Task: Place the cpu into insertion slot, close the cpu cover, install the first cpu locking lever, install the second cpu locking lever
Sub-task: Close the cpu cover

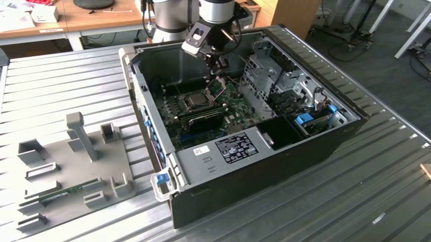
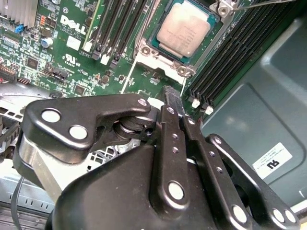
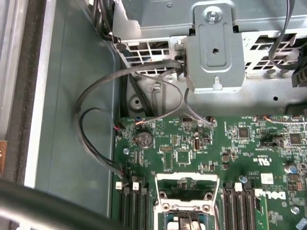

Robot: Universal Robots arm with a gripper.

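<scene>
On the exterior view's left, a grey fixture tray (image 1: 74,161) with upright holders, flat on the ribbed metal table (image 1: 60,80). Toward the middle, an open computer case (image 1: 269,166), lying on its side, with the green circuit board (image 1: 202,123) facing up inside.

On that board, the cpu (image 1: 197,101), seated flat in the insertion slot (image 2: 157,46) with its silver-grey top up. Flanked by long black memory slots on both sides in the second wrist view.

Just beside the chip, toward the exterior view's right, the cpu cover (image 1: 219,86). Raised on its hinge, standing steeply over the board, not shut over the chip.

Directly above, the arm (image 1: 215,10), coming down near-vertical from the top edge into the case. At its end, the gripper (image 1: 216,70), pointing down. Fingers (image 2: 169,124) drawn close together, tips right at the cover's free upper edge. No metal is pinched between them.

Further right, a grey drive cage (image 1: 269,75) and a blue part (image 1: 306,120), well apart from the gripper.
</scene>
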